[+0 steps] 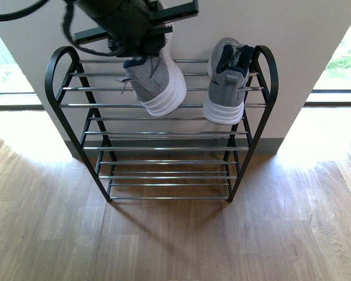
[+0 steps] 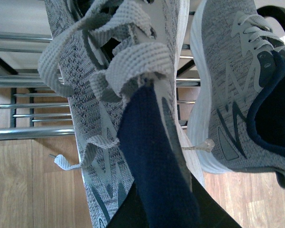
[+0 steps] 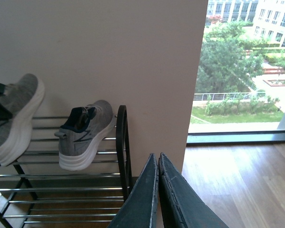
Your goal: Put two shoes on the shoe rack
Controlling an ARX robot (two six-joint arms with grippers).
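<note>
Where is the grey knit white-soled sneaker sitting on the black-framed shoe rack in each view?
Front: grey knit sneaker at the right end of the rack's top tier.
Left wrist: sneaker beside the gripped sneaker.
Right wrist: sneaker against the rack's end.
Shared: black rounded end post.

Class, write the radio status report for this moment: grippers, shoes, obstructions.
Left gripper shut on grey sneaker, tilted over top shelf of rack. Right gripper shut, empty. Second sneaker on top shelf, right end. No obstruction seen.
</note>
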